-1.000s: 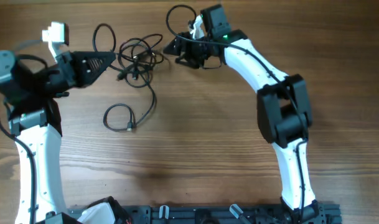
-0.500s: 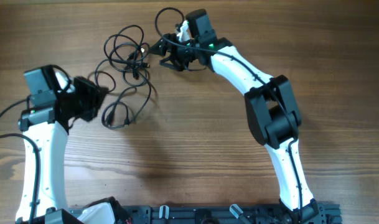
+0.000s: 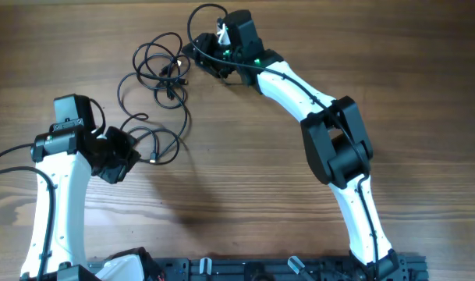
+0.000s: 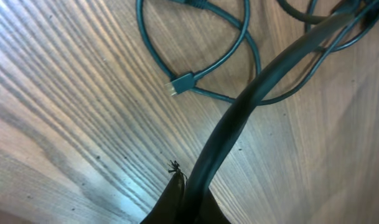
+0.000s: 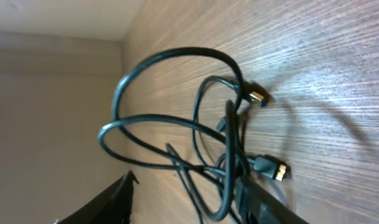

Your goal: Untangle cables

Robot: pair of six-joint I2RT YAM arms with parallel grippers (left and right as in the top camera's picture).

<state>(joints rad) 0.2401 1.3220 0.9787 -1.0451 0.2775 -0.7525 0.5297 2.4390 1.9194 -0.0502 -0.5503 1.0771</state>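
Overhead view, listed left to right.

1. Left arm (image 3: 54, 195): white links and black joints, rising from the near edge of the wooden table (image 3: 245, 179).
2. Left gripper (image 3: 120, 160): fingers pressed together. From the left wrist view a dark strand leaves the closed tips (image 4: 183, 199) and runs up to the right, so it appears pinched there, though the contact itself is in shadow.
3. Cables (image 3: 165, 70): thin black cords. One end forms a low loop (image 3: 159, 144) just beside the left gripper. From there a strand climbs to a loose tangle of overlapping rings at the far side of the table. A small flat plug (image 4: 182, 84) lies on the wood inside the low loop.
4. Right gripper (image 3: 198, 56): at the tangle's right edge, fingers apart. In the right wrist view several strands pass between them, bunched against one finger (image 5: 264, 208). Two gold-tipped plugs (image 5: 277, 171) lie close by on the table.
5. Right arm (image 3: 334, 148): bends from the near edge up and leftward to the tangle.
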